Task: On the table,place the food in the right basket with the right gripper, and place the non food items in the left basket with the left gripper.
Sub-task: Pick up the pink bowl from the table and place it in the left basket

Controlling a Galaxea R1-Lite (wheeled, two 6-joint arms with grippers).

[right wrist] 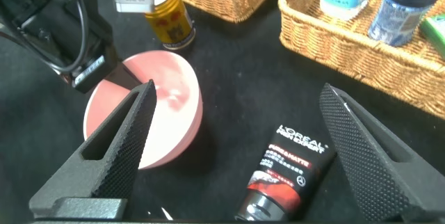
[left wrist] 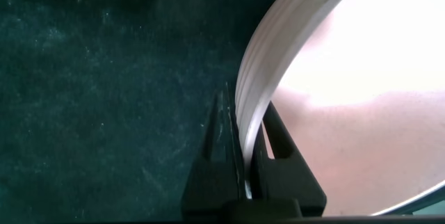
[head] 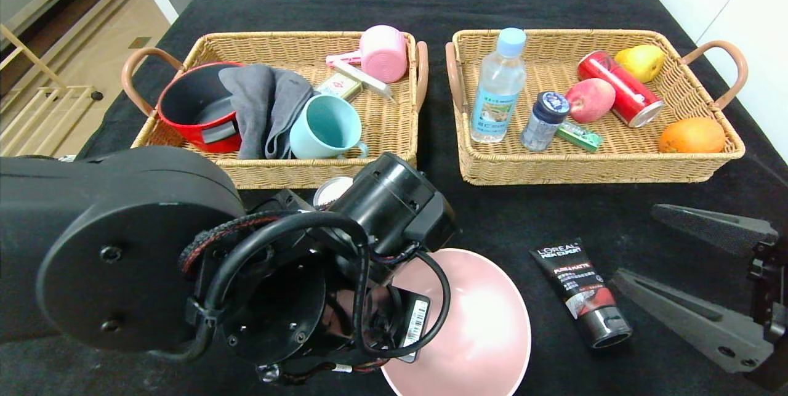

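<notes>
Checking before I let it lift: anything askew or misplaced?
Nothing spilled. The left gripper is shut on the pink bowl's rim. The gold can and L'Oreal tube remain on the table.

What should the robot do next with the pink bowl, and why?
Probably lift it. The left gripper is shut on the rim of the pink bowl, one finger inside and one outside, and the bowl sits on the table. It belongs in the left basket, which lies farther back.
</notes>
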